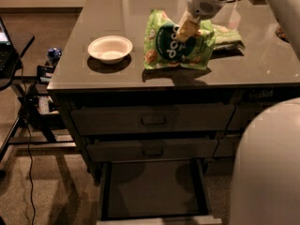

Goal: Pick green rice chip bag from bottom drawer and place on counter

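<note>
The green rice chip bag (174,45) hangs tilted over the counter (117,8), its lower edge just above the glossy grey top right of the white bowl. My gripper (186,31) reaches down from the upper right and is shut on the bag's upper part, over the dark green logo. The bottom drawer (152,189) is pulled open at the bottom of the view, and its dark floor shows nothing in it.
A white bowl (110,48) sits on the counter left of the bag. A second green-and-white bag (227,34) lies behind it to the right. My pale body (267,168) fills the lower right. A stand with a blue can (54,54) and cables is at the left.
</note>
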You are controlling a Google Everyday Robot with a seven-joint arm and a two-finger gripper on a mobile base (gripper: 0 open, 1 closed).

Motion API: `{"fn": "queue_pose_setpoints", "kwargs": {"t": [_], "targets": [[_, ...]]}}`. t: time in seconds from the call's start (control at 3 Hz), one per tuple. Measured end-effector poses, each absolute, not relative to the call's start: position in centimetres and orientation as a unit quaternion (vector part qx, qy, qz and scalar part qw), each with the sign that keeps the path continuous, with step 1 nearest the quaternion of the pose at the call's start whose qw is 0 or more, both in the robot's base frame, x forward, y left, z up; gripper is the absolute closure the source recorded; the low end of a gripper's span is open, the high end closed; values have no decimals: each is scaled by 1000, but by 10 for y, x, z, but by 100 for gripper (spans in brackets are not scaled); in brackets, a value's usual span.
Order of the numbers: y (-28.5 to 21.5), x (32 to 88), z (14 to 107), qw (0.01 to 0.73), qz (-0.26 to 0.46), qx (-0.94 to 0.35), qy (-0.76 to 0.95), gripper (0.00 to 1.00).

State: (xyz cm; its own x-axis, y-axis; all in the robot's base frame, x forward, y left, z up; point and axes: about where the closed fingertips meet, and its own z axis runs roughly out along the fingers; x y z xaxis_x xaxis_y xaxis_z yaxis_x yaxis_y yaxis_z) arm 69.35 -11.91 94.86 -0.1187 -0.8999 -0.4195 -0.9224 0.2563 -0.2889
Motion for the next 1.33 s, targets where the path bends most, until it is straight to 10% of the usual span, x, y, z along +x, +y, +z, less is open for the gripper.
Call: {"fn": "queue_pose_setpoints", "kwargs": {"t": [1.0,1.33], "targets": [[-106,717,891,202,12,-639,742,100],[-106,717,891,202,12,-639,742,82]]}}
